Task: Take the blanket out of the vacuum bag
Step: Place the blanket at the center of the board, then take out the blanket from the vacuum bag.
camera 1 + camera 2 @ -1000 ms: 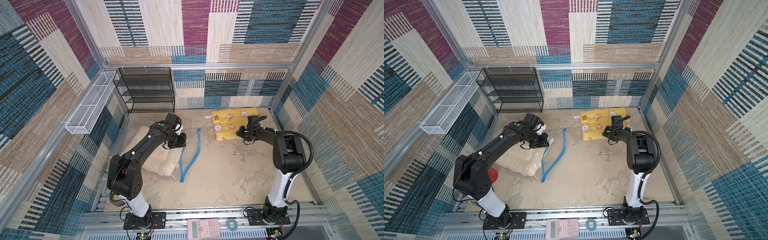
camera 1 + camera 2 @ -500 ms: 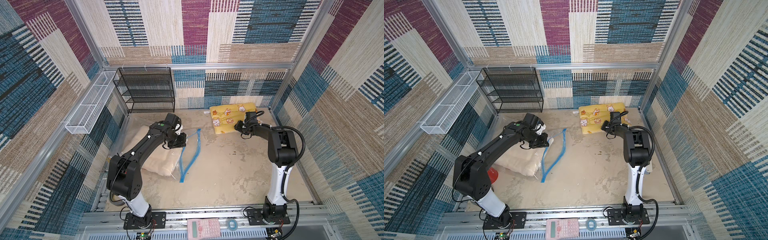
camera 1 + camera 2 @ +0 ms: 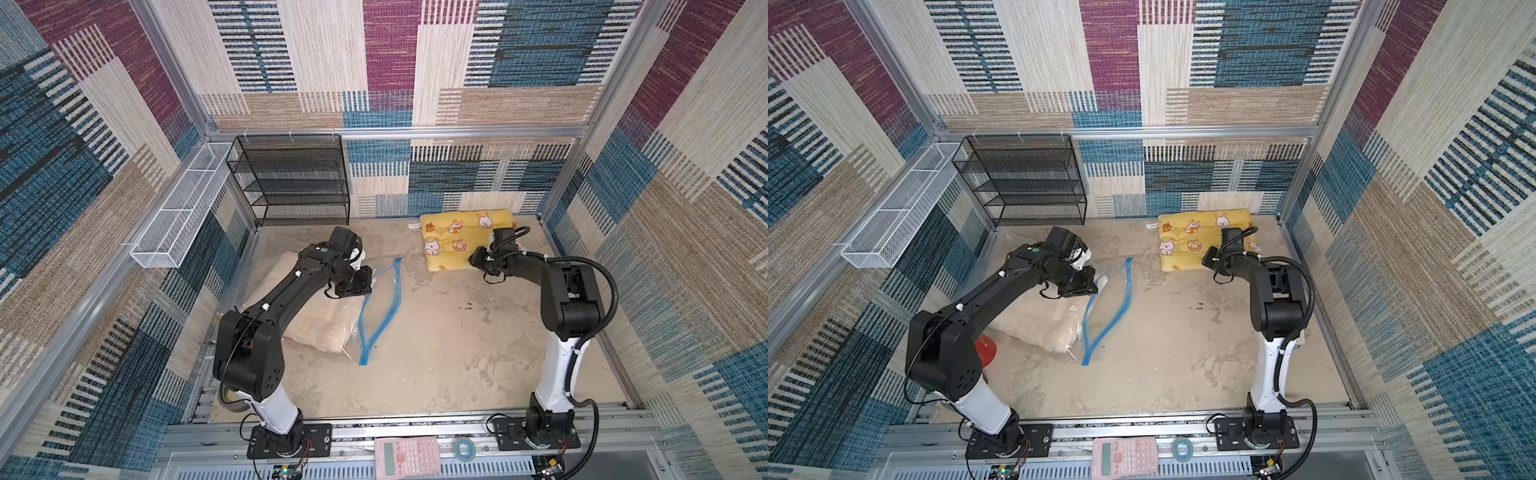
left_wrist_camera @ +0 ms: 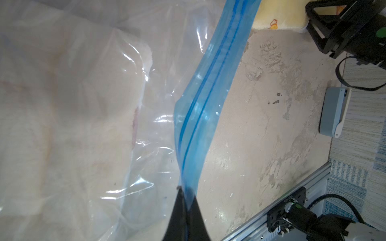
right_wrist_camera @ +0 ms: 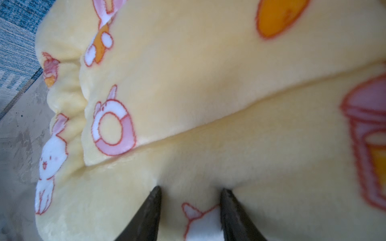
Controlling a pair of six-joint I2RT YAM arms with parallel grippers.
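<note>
The vacuum bag [image 3: 332, 332] lies at the left of the floor, clear and crinkly, with a cream folded bundle [image 3: 320, 328] inside. Its blue zip strip [image 3: 392, 291] stands apart in a loop. My left gripper [image 3: 368, 292] is shut on that strip [image 4: 208, 94], pinched between the fingertips [image 4: 180, 200]. The yellow blanket [image 3: 453, 237] with cartoon prints sits outside the bag at the back right. My right gripper [image 3: 473, 261] is part open on its near edge, with blanket [image 5: 208, 83] between the fingers [image 5: 152, 208].
A black mesh rack [image 3: 299, 183] stands against the back wall and a white wire basket [image 3: 178, 208] hangs on the left wall. A pink calculator [image 3: 407, 457] and a tape roll [image 3: 463, 449] lie on the front rail. A red object [image 3: 984, 349] shows behind the left arm.
The right gripper has carried the yellow blanket a little toward the back wall, and that arm's elbow has swung. The left arm and the bag have not moved.
</note>
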